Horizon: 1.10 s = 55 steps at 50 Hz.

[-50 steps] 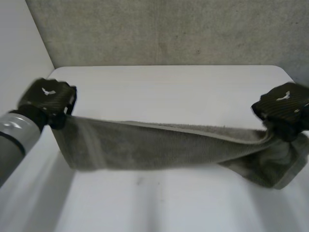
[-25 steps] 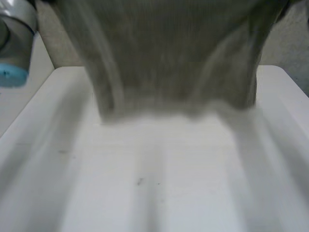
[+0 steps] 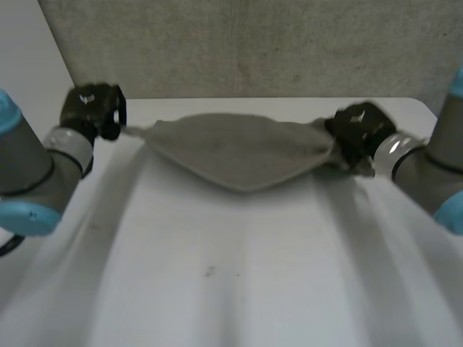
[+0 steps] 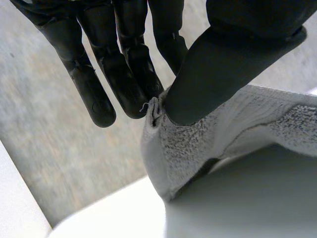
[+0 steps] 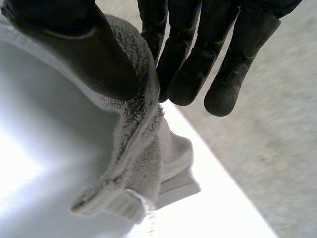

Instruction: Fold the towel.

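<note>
A grey towel (image 3: 235,150) hangs stretched between my two hands over the far part of the white table (image 3: 231,275), sagging to a point in the middle. My left hand (image 3: 90,108) pinches the towel's left corner (image 4: 163,134) between thumb and fingers. At the other end, my right hand (image 3: 358,130) pinches the right corner (image 5: 141,114) the same way, and a loose bunch of towel hangs below the grip.
A grey wall (image 3: 253,47) rises right behind the table's far edge. The table's left edge runs close beside my left arm (image 3: 29,173).
Both hands swung the towel up high in front of the camera, then carried it down to the far side of the table. The grips have stayed the same.
</note>
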{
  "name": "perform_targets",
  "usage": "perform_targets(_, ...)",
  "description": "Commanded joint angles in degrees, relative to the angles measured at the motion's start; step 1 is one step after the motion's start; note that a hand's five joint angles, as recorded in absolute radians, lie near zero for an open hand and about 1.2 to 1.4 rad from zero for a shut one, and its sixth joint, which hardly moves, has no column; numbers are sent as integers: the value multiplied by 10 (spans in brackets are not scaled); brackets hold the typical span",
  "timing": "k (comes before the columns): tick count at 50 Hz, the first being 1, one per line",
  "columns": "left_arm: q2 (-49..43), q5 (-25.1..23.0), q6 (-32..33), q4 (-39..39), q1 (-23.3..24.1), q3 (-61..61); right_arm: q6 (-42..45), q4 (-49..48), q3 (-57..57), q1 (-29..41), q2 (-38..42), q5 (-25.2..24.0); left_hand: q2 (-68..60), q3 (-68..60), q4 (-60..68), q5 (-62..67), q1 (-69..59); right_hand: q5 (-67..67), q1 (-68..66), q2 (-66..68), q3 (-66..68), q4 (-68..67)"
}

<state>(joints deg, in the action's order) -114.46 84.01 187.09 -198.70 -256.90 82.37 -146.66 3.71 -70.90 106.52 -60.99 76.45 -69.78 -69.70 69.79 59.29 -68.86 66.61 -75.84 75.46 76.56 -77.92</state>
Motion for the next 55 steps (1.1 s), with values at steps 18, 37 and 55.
perform_targets(18, 9, -1, 72, -55, -25, 122, -1, -75, -148, 4, 29, 50, -102, -103, 102, 107, -111, -430, 422, -418, -429, 443)
perform_targets(37, 5, -1, 72, -58, -26, 126, -21, -121, -202, -45, 21, 91, -102, -103, 102, 107, -111, -374, 367, -363, -374, 387)
perform_targets(55, 4, 0, 72, -57, -26, 127, -21, -153, -200, -70, 25, 92, -102, -103, 102, 107, -111, -196, 188, -185, -196, 209)
